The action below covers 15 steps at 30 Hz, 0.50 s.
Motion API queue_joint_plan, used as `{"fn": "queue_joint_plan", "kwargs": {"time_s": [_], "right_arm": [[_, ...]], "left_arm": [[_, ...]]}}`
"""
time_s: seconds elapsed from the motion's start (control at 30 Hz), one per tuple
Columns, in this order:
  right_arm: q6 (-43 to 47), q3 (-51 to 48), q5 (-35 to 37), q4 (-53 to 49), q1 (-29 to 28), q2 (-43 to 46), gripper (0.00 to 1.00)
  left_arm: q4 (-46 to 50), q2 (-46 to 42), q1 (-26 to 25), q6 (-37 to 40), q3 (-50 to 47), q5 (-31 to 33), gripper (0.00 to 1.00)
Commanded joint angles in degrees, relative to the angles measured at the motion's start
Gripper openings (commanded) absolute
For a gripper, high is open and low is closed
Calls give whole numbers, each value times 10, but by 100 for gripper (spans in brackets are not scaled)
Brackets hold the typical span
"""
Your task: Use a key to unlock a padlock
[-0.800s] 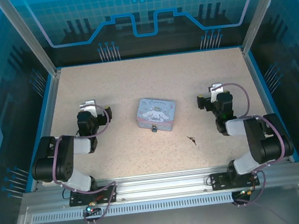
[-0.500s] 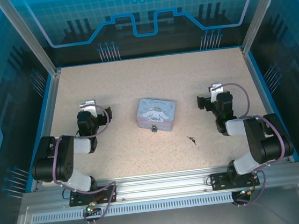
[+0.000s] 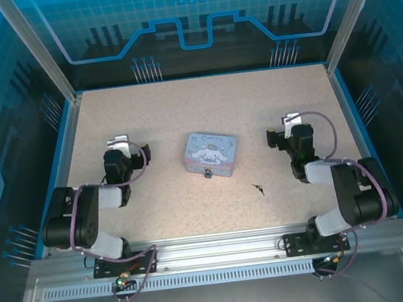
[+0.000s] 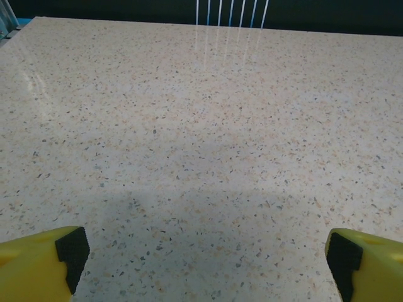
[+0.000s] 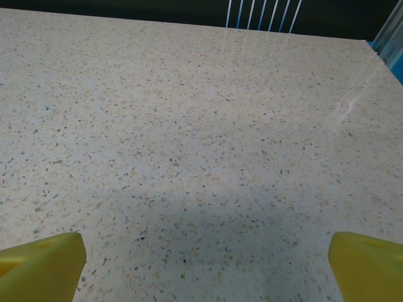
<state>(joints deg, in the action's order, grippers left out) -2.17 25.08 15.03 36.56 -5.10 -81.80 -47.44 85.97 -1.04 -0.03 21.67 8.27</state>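
The tiny dark padlock (image 3: 207, 172) hangs at the near edge of a pale blue tin (image 3: 211, 152) in the middle of the table. To its right, the small brownish key (image 3: 258, 187) lies flat on the speckled tabletop. My left gripper (image 3: 118, 142) rests far left of the tin, folded back over its arm. In the left wrist view its yellow fingertips (image 4: 44, 258) stand wide apart over bare table. My right gripper (image 3: 291, 122) sits far right of the tin and beyond the key. Its fingertips (image 5: 44, 264) are also spread wide, nothing between them.
The tabletop (image 3: 182, 109) is walled by a blue rim (image 3: 67, 137) and aluminium posts (image 3: 37, 49). Pale lines are printed on the dark wall behind the back edge. Both arm bases (image 3: 106, 242) sit on the near rail.
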Motion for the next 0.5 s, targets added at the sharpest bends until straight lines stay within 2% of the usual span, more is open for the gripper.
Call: {"fn": "queue_joint_plan", "kwargs": {"time_s": [0.0,0.07,0.13,0.2,0.37,0.47], "right_arm": [[-35,62,37,-140,-10,69,100],[-76,82,19,-205,1,103,100],[-157,99,-19,-276,25,134,100],[-225,117,-98,-341,63,160,100],[-248,125,-212,-436,64,235,100],[-247,136,-249,-520,29,271,100]], "left_arm": [[84,-66,-5,-5,34,25,99],[133,-97,-9,-9,50,42,99],[193,-135,-10,-46,68,42,99],[286,-172,-12,-105,104,22,99],[519,-205,-35,-226,217,-29,99],[591,-217,-69,-260,243,-50,99]]}}
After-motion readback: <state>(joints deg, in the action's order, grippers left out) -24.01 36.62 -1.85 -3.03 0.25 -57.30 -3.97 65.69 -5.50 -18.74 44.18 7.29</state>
